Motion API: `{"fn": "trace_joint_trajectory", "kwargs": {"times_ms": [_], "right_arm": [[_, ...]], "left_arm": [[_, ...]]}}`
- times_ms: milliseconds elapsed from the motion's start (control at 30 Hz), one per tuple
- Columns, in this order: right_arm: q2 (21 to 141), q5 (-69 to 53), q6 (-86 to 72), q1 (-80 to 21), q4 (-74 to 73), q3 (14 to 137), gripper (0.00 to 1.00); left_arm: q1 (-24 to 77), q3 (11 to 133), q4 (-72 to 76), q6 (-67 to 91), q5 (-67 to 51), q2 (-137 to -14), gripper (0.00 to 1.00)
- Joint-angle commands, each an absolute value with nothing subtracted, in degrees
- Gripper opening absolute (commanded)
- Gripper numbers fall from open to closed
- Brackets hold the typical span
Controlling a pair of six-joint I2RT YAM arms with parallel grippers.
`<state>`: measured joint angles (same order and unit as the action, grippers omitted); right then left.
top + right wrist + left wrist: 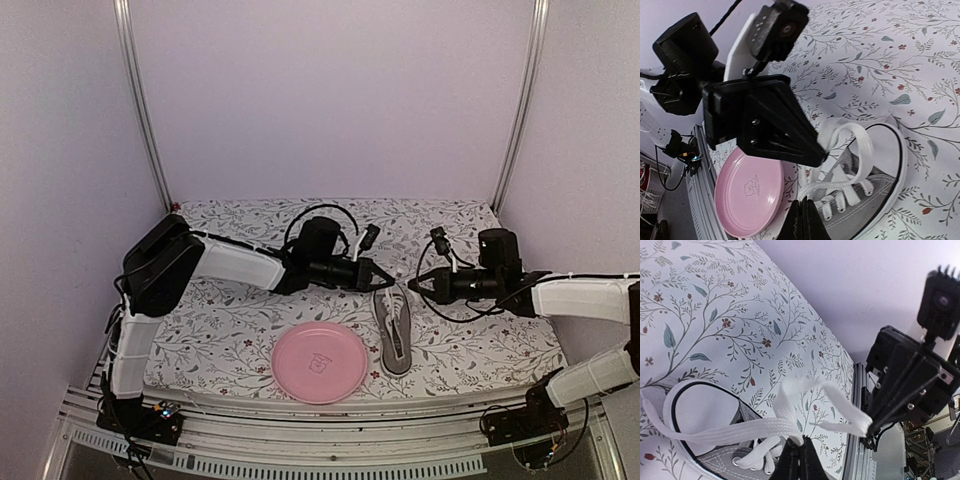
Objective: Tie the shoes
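Observation:
The grey sneaker (393, 335) lies on the floral cloth to the right of the pink plate, toe toward the far edge. My left gripper (389, 278) and right gripper (412, 286) meet tip to tip just above its toe end. In the left wrist view my left gripper (802, 440) is shut on a white lace (740, 430) over the shoe (715, 462), and a lace loop runs to the right gripper (871, 432). In the right wrist view my right gripper (801, 201) is shut on a lace strand (850, 184) above the eyelets of the shoe (875, 200), with the left gripper (822, 154) close by.
A pink plate (320, 362) lies left of the shoe near the table's front edge; it also shows in the right wrist view (747, 192). The aluminium rail (330, 450) runs along the near edge. White walls enclose the back and sides.

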<state>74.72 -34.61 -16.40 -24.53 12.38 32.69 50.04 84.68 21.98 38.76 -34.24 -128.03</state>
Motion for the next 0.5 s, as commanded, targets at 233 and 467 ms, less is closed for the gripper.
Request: {"fn": "trace_joint_trajectory", "kwargs": {"times_ms": [233,467], "right_arm": [[76.8,-31.7,-23.6,-32.7,13.2,32.2,0.02],[82.6,-26.9,-26.4,-34.0,16.5,34.9,0.02]], "left_arm": [[51.4,83.7,25.1,38.9,-35.9,-126.5,0.00],[51.4,83.8,25.5,38.8,-36.7,-126.5,0.00]]}}
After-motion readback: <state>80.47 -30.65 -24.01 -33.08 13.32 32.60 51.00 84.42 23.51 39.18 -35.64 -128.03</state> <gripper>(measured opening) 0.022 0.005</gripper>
